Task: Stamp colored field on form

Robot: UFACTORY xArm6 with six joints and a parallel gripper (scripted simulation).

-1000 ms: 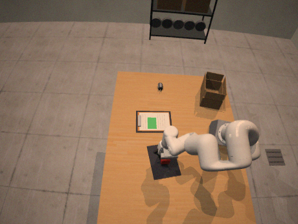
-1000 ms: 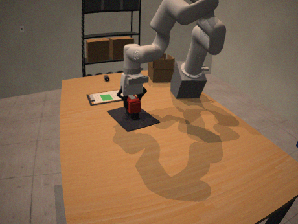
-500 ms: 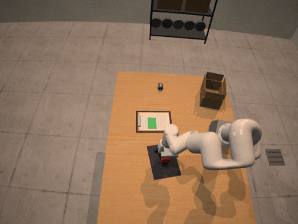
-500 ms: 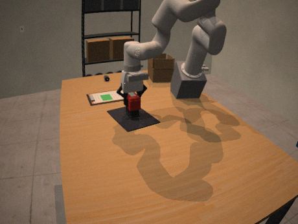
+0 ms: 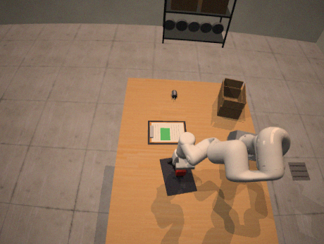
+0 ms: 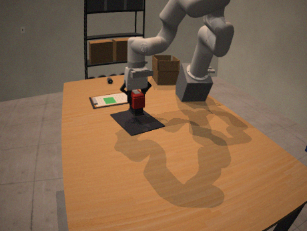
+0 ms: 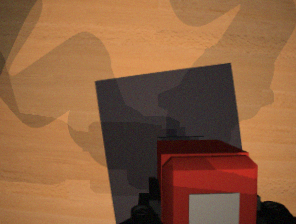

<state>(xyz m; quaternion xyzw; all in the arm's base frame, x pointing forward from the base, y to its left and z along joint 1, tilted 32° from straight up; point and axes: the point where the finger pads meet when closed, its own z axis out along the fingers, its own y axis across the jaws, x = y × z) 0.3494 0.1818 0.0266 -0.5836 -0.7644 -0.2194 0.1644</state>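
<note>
My gripper (image 6: 137,94) (image 5: 180,168) is shut on the red stamp (image 5: 181,172) (image 6: 137,100) (image 7: 210,182) and holds it upright a little above the dark mat (image 5: 183,185) (image 6: 147,124) (image 7: 145,115). The stamp's dark base hangs just over the mat's far part. In the wrist view the stamp fills the lower right, with a grey panel on its top face. The form lies on a clipboard (image 5: 155,141) (image 6: 97,103) behind the mat, and its green field (image 5: 165,133) (image 6: 109,99) is uncovered.
An open cardboard box (image 5: 231,99) (image 6: 165,69) stands at the table's far right. A small dark cylinder (image 5: 174,94) (image 6: 109,80) lies at the table's far end. The arm's grey base block (image 6: 194,87) stands to the right of the mat. A shelf rack (image 5: 197,21) stands behind the table.
</note>
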